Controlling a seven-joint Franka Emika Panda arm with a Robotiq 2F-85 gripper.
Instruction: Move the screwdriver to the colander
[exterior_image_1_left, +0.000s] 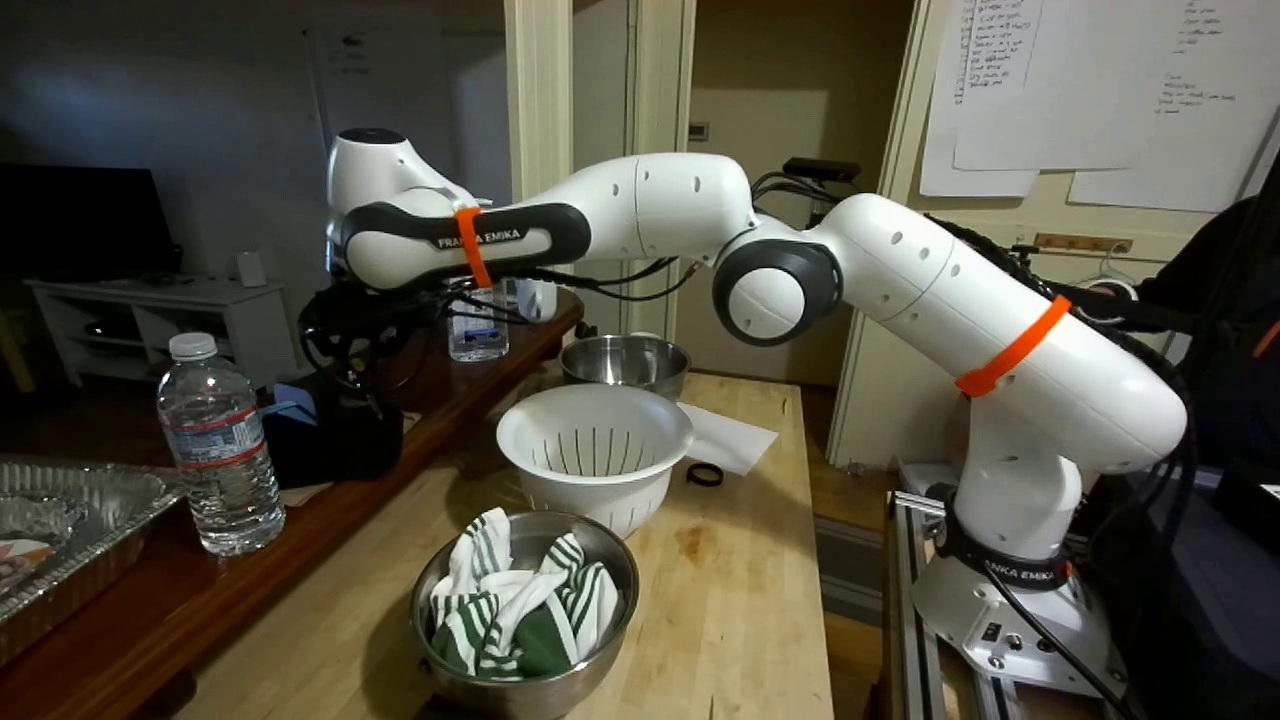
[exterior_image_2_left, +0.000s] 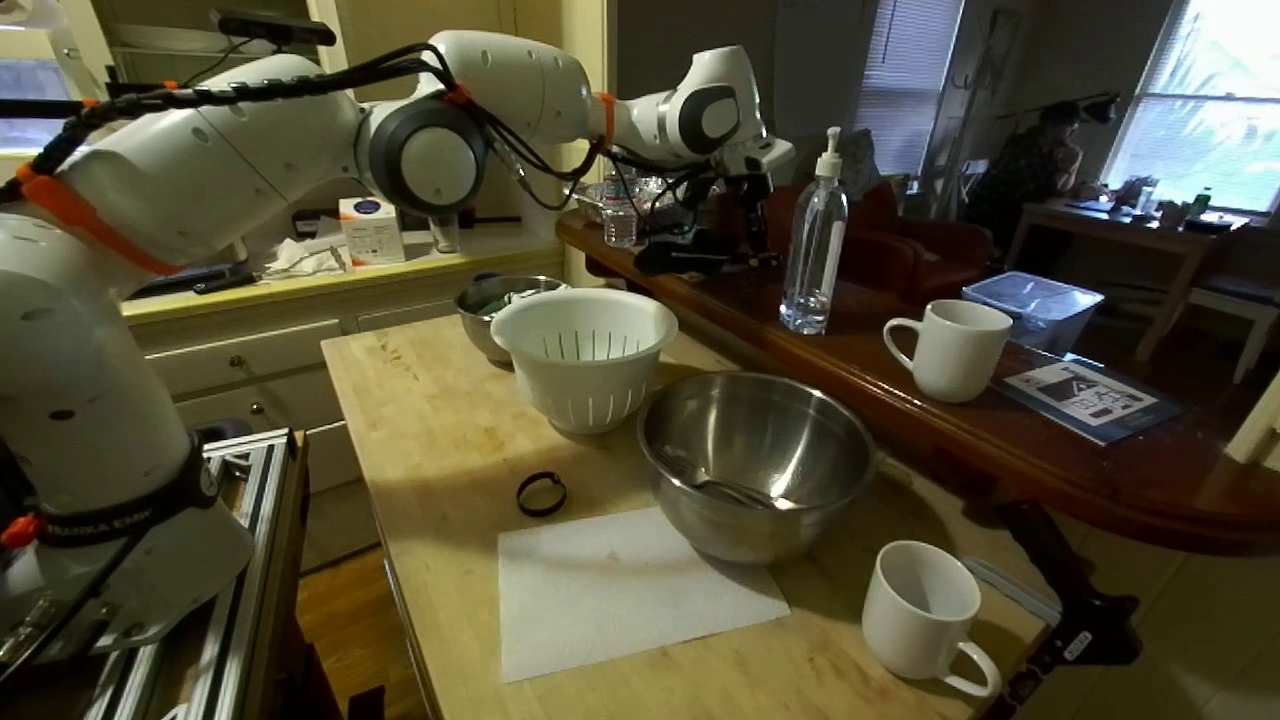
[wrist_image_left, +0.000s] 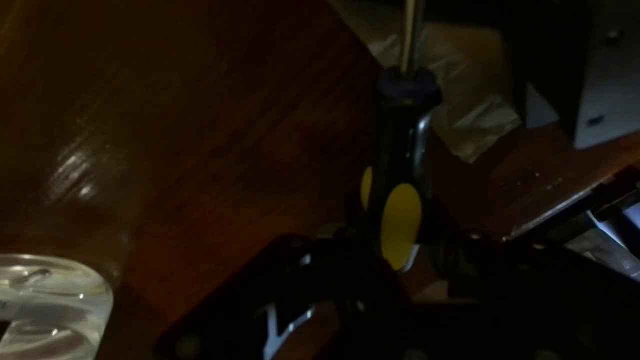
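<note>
The white colander (exterior_image_1_left: 600, 500) stands upright on the wooden table, and it also shows in an exterior view (exterior_image_2_left: 585, 390). Its inside looks empty in both exterior views. The screwdriver (wrist_image_left: 402, 145) has a black handle with yellow ovals and a metal shaft pointing toward the top of the wrist view. My gripper (wrist_image_left: 392, 215) has its dark fingers on both sides of the handle and looks shut on it. In an exterior view my gripper (exterior_image_2_left: 757, 245) is over the raised brown counter, away from the colander. The picture is dark, so I cannot tell whether the screwdriver touches the counter.
A steel bowl with a green-and-white cloth (exterior_image_1_left: 525, 640) and a larger steel bowl (exterior_image_2_left: 750, 530) flank the colander. A water bottle (exterior_image_1_left: 220, 450), a pump bottle (exterior_image_2_left: 815, 260) and a mug (exterior_image_2_left: 960, 350) stand on the counter. Another mug (exterior_image_2_left: 915, 610) is on the table.
</note>
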